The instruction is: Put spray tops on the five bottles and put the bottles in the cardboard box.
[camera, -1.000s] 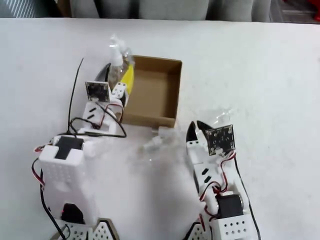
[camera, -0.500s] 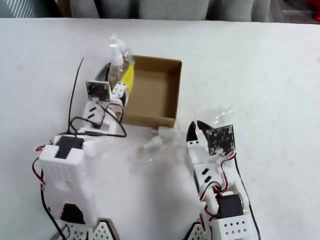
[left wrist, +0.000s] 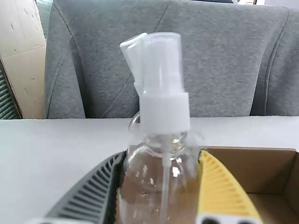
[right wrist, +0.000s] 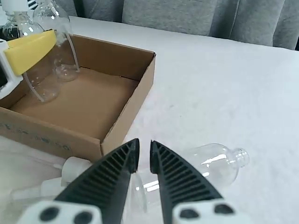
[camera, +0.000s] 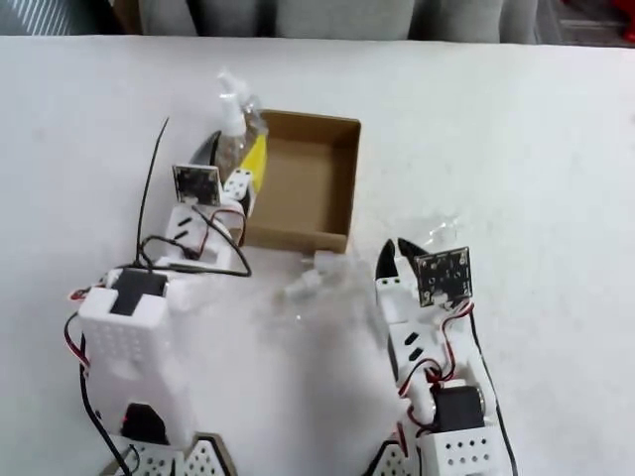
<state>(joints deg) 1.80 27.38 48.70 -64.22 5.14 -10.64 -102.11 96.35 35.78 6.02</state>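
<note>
My left gripper (camera: 236,151) is shut on a clear bottle (left wrist: 156,184) that carries a white spray top (left wrist: 160,79). It holds the bottle upright between a grey and a yellow finger (left wrist: 223,196), at the left wall of the open cardboard box (camera: 306,183). My right gripper (right wrist: 144,154) hovers in front of the box with only a narrow gap between its black fingers and nothing in it. Just beyond it an uncapped clear bottle (right wrist: 212,163) lies on its side. Loose spray tops (camera: 316,274) lie on the table in front of the box.
The white table (camera: 516,129) stretches wide to the right of the box and behind it. A grey sofa (left wrist: 224,56) stands past the far table edge. Black cables (camera: 149,198) loop over the left arm.
The right arm has shifted a little to the right. The left gripper still holds the capped bottle by the box, barely moved.
</note>
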